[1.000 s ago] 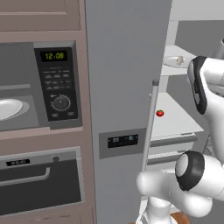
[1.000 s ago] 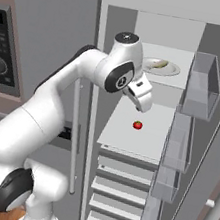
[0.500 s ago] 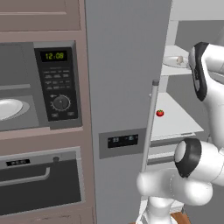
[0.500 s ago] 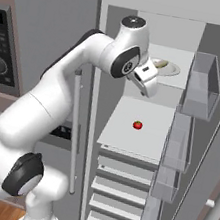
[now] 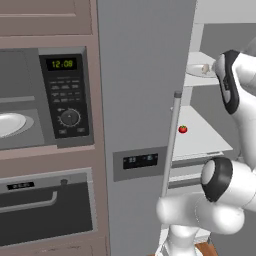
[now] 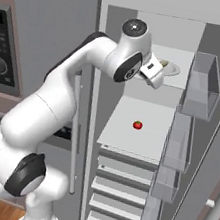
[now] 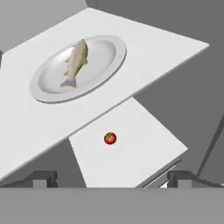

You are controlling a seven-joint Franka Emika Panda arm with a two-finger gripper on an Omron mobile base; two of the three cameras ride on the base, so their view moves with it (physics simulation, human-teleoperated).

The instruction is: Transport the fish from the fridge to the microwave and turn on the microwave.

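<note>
Hand view, gripper: jaws spread wide, holding nothing, both dark tips at the bottom edge.
Tomato: small, red, alone on the lower white shelf.
Fish: lies in the white shallow bowl; long axis runs near-to-far, tail toward the camera, head away.
Bowl's place: upper shelf of the open fridge.
Microwave: left of the fridge, door open, white plate inside, clock lit green.
Oven: below the microwave, shut.
</note>
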